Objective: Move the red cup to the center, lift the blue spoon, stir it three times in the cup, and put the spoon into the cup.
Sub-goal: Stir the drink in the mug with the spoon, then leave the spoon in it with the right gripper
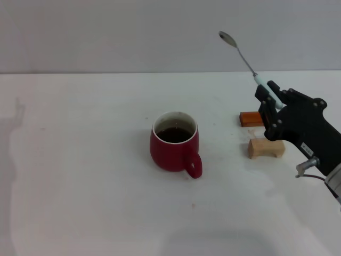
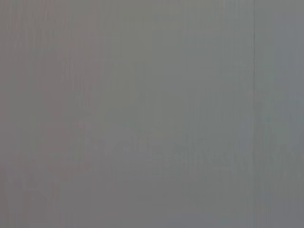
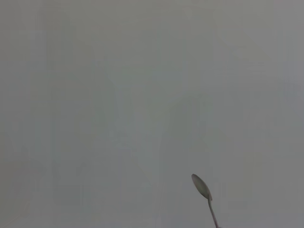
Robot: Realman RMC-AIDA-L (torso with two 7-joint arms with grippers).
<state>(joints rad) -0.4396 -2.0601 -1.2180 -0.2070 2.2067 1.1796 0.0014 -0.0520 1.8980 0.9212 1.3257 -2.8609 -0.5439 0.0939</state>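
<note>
Mid-table: red cup [image 1: 175, 143] upright, dark liquid inside, handle toward the robot. To its right, raised, right gripper [image 1: 270, 101] clamps the blue spoon [image 1: 249, 66] by its pale handle (bowl tilted up, away from cup).

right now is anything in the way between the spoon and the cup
Nothing visible is. The right tool holds the blue spoon raised, bowl up, to the right of the red cup. The white table between them is bare; the orange-red block and the wooden rest sit below the tool, off that path.
</note>
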